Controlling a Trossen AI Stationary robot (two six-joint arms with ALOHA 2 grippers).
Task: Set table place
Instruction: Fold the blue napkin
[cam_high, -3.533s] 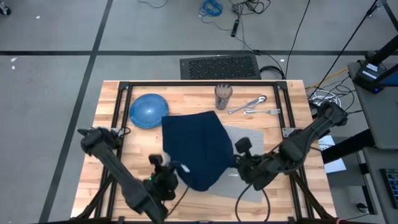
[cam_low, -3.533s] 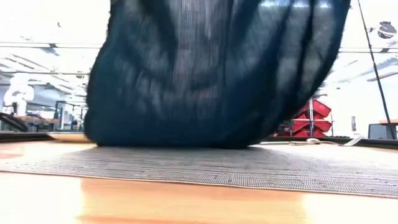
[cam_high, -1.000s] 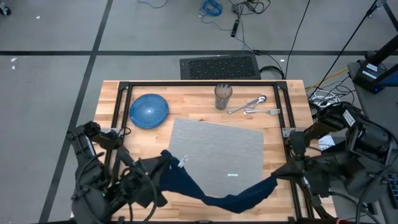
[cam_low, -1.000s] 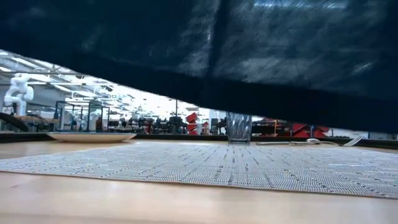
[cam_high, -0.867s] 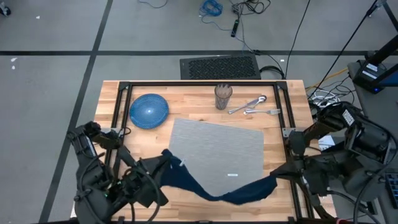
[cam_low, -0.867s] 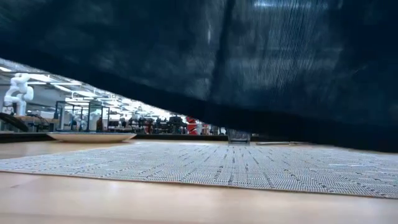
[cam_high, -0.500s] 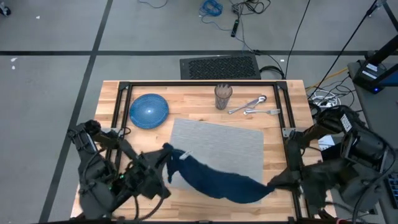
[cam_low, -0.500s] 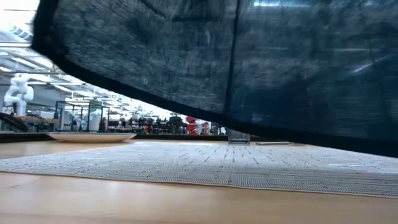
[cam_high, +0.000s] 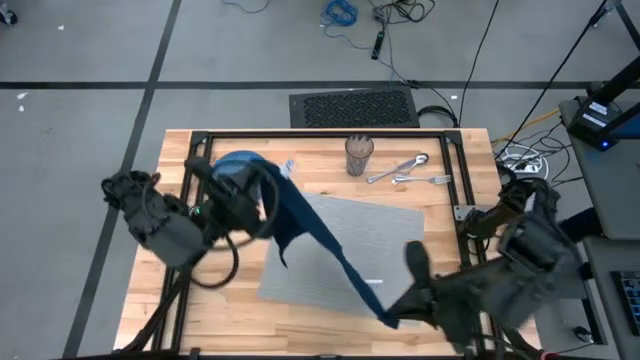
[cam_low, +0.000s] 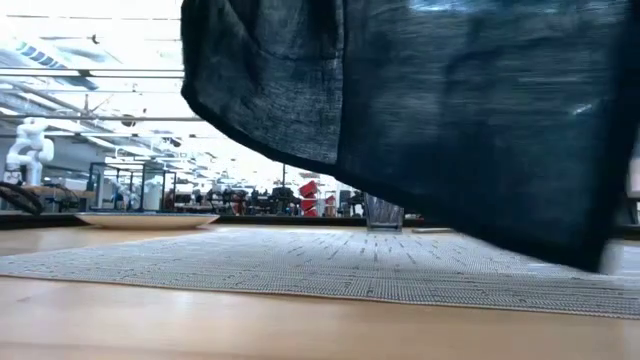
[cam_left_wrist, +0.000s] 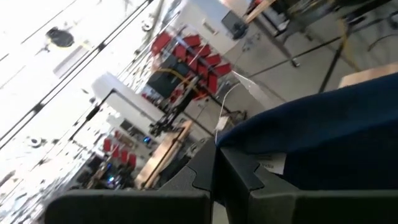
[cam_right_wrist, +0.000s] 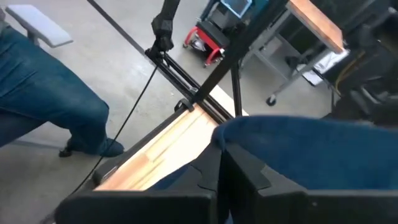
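A navy blue cloth napkin (cam_high: 318, 240) is stretched slantwise in the air over the grey placemat (cam_high: 385, 235), which lies flat on the wooden table (cam_high: 455, 155). My left gripper (cam_high: 268, 178) is shut on the napkin's far end, beside the blue plate (cam_high: 228, 166). My right gripper (cam_high: 392, 312) is shut on its near end, over the mat's near edge. In the low view the napkin (cam_low: 430, 110) hangs in front of the placemat (cam_low: 330, 262). My left gripper pinches the napkin's far corner (cam_left_wrist: 249, 146) between its two shut fingers, next to a white tag (cam_left_wrist: 271, 165). The cloth is lifted clear and runs away from the fingers toward the other gripper. My right gripper pinches the napkin's near end (cam_right_wrist: 249, 140) between its two shut fingers. The cloth is lifted clear of the table; one layer or several, I cannot tell.
A glass (cam_high: 359, 153) and metal cutlery (cam_high: 405, 170) lie at the table's far right. The plate (cam_low: 145, 219) and the glass (cam_low: 383, 212) also show in the low view. A person's leg in jeans (cam_right_wrist: 43, 93) stands beside the table.
My left gripper has gone up and toward the table's far edge, next to the blue plate, carrying its napkin corner. My right gripper has gone toward the table's near edge with the other end. The napkin, which sagged along the near edge, now runs slantwise over the placemat.
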